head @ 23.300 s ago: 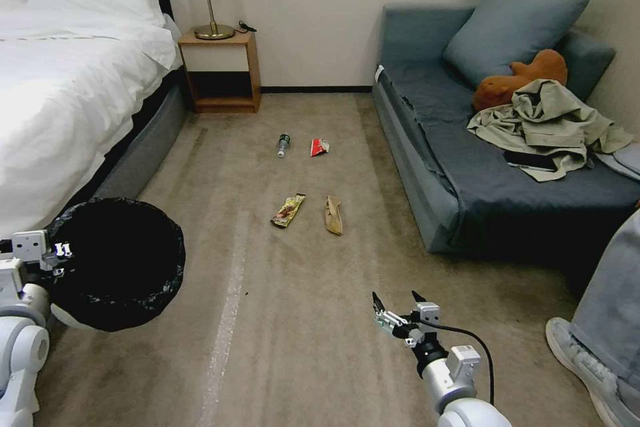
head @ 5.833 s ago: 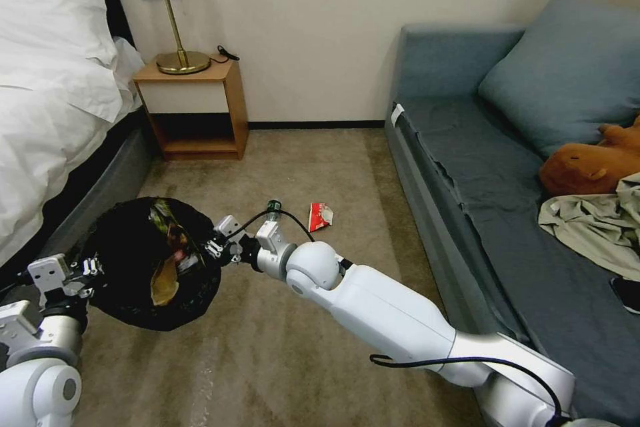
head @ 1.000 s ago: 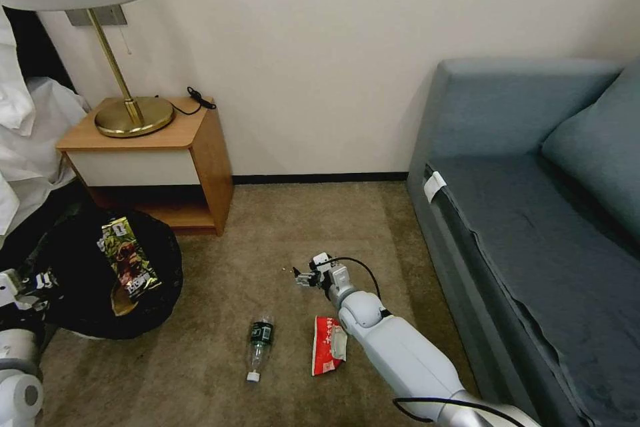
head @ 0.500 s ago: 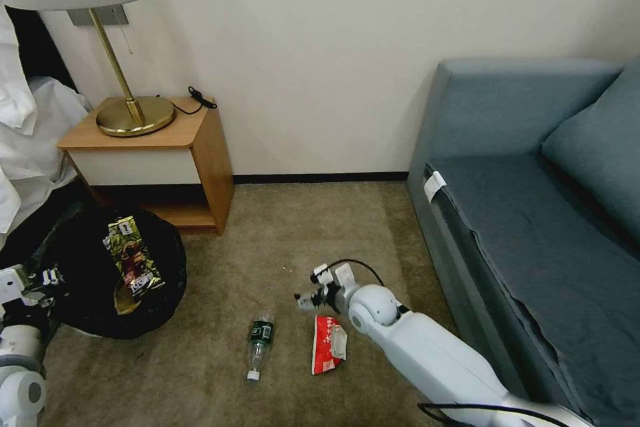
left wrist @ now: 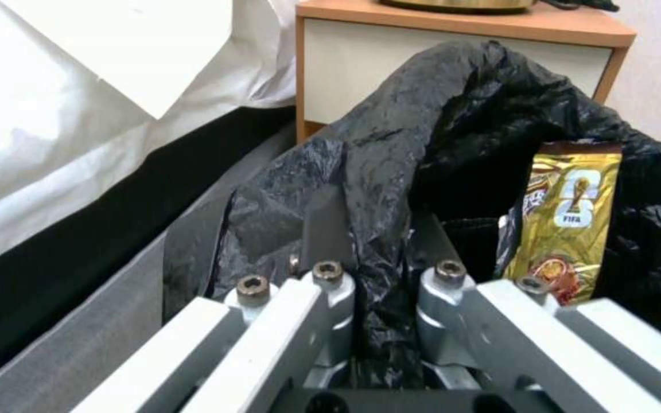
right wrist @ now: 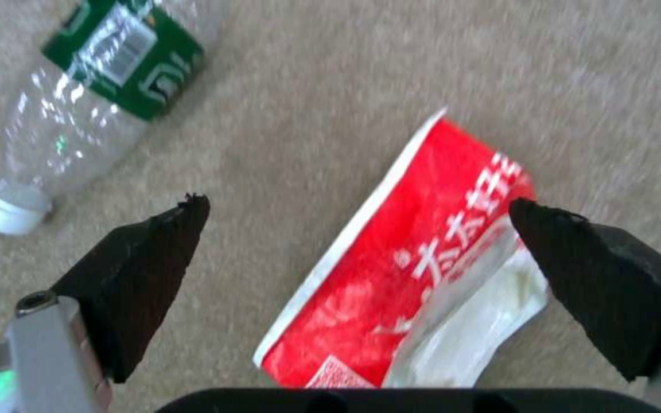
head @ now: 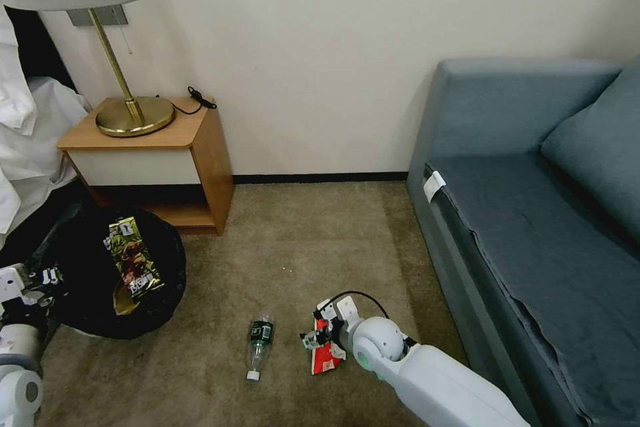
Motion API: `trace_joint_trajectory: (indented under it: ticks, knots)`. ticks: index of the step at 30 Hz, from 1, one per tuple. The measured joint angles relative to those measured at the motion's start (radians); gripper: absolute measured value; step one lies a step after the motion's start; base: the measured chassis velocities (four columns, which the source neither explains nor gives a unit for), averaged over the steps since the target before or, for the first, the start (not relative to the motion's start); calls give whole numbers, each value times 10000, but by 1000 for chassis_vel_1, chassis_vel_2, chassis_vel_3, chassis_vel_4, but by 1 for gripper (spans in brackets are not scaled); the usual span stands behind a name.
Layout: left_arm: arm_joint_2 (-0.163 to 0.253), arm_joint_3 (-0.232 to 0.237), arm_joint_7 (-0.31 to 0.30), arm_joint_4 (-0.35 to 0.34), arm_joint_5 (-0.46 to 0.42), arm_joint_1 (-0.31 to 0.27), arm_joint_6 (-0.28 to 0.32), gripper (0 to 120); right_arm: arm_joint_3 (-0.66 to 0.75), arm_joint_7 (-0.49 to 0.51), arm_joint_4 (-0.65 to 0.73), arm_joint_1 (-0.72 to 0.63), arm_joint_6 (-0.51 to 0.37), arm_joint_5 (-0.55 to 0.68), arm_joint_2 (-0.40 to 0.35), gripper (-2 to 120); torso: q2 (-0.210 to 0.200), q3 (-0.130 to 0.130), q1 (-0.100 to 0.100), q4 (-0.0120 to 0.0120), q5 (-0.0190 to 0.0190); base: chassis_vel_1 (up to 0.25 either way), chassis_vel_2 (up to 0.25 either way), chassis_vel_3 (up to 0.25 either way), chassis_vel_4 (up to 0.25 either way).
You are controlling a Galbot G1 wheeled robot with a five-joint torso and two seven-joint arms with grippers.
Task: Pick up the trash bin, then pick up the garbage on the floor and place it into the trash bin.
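The right pincer [right wrist: 357, 229] hangs open over the red packet [right wrist: 415, 269], fingers straddling its long axis. The left pincer [left wrist: 380, 252] grips the trash bin [head: 73, 267], beside the nightstand [head: 153, 160]

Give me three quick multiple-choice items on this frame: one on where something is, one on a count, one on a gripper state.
1. Where is the gold snack wrapper?
A. on the nightstand
B. inside the trash bin
C. on the sofa

2. How many pieces of litter lie on the carpet?
A. two
B. three
C. four

3. How is the right gripper?
A. shut on the bottle
B. shut on nothing
C. open over the red packet

Answers:
1. B, the wrapper leans against the black liner inside the bin, which the left gripper clamps by the rim.
2. A, the clear bottle and the red packet are the pieces on the floor.
3. C, the right wrist view shows both fingertips spread apart, with the packet between them.
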Motion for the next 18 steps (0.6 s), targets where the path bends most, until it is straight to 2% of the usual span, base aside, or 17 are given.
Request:
trace_joint_trajectory:
  ticks: [11,18]
  knots:
    - [9,138,33,12,43,58,-88,5,722,-652,-998,-461,611,-885,591,100,0,0,0,0,0,0,0,0,0]
    - [-32,178,34,21,85,60,-129,5,771,-1018,-1278,-462,719,-1057,648,100,0,0,0,0,0,0,0,0,0]
